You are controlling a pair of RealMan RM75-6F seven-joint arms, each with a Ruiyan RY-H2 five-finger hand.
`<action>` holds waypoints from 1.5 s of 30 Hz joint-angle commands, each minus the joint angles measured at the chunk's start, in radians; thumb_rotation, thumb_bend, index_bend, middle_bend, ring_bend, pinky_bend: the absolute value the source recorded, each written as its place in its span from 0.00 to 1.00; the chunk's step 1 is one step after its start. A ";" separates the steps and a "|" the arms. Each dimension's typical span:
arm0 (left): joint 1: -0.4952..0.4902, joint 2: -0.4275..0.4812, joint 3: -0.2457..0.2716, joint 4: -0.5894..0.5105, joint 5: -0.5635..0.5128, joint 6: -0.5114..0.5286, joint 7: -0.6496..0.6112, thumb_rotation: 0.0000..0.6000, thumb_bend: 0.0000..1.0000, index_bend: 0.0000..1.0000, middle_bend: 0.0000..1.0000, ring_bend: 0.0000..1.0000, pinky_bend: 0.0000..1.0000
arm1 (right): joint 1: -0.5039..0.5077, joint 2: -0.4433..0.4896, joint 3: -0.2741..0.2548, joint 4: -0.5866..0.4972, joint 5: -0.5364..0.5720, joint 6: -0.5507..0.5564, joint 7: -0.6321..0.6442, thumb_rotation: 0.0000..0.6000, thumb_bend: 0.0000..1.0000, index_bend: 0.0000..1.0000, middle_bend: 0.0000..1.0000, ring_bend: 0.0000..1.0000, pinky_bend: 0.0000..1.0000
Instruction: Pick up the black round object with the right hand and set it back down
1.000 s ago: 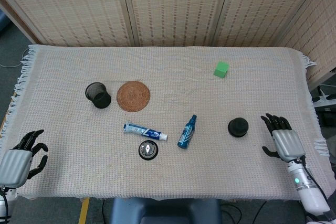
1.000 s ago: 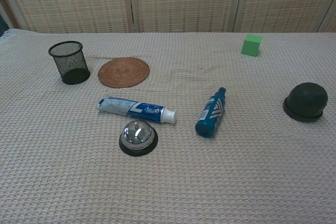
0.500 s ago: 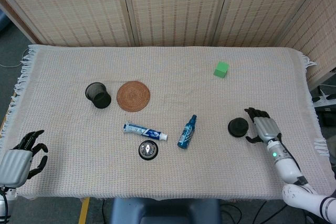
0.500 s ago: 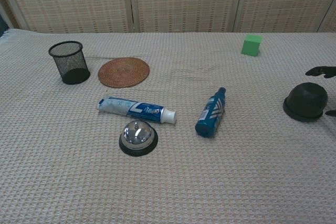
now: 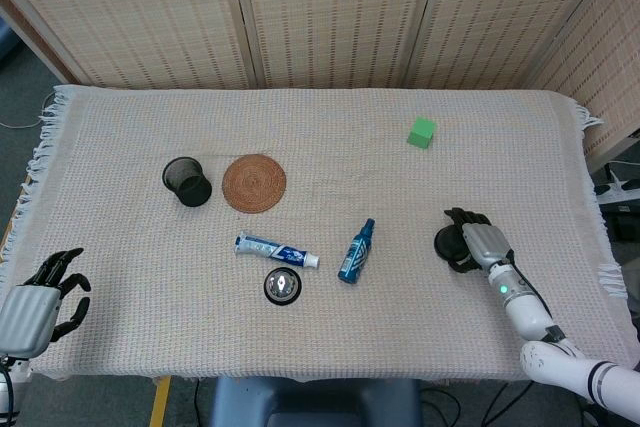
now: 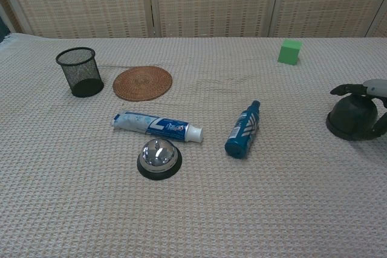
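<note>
The black round object is a low dome standing on the woven cloth at the right side of the table. My right hand is right against its right side. Dark fingers reach over the dome's top and another curves by its right edge. They are still spread, and the dome sits flat on the cloth. My left hand rests at the table's front left corner, holding nothing, fingers loosely apart.
A blue bottle lies left of the dome. Beyond it are a toothpaste tube and a silver bell. A woven coaster and a black mesh cup sit further left, a green cube at the back.
My right hand has moved left from the table's right edge up to the black round object, its fingers now over and around it. The left hand and other objects have not moved.
</note>
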 commanded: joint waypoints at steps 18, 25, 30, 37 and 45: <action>0.001 0.002 -0.001 0.000 0.001 0.003 -0.005 1.00 0.42 0.52 0.13 0.14 0.52 | -0.010 -0.085 -0.016 0.120 -0.016 0.114 -0.014 1.00 0.26 0.57 0.52 0.68 0.83; -0.002 0.001 0.002 -0.001 0.004 -0.003 -0.002 1.00 0.42 0.52 0.13 0.14 0.52 | -0.042 -0.084 -0.012 0.103 -0.057 0.244 -0.039 1.00 0.31 0.66 0.58 0.73 0.88; -0.002 0.001 0.002 -0.002 0.003 -0.005 0.000 1.00 0.42 0.52 0.13 0.14 0.52 | -0.093 -0.093 -0.030 0.090 -0.374 0.506 0.196 1.00 0.31 0.67 0.58 0.73 0.88; 0.002 0.001 0.002 -0.005 0.006 0.005 0.005 1.00 0.42 0.52 0.13 0.14 0.53 | -0.131 -0.159 -0.060 0.250 -0.692 0.878 0.485 1.00 0.31 0.67 0.58 0.73 0.88; 0.001 0.003 0.004 -0.008 0.005 0.000 0.005 1.00 0.42 0.52 0.13 0.14 0.53 | -0.139 0.012 -0.091 0.032 -0.455 0.521 0.224 1.00 0.31 0.68 0.58 0.73 0.88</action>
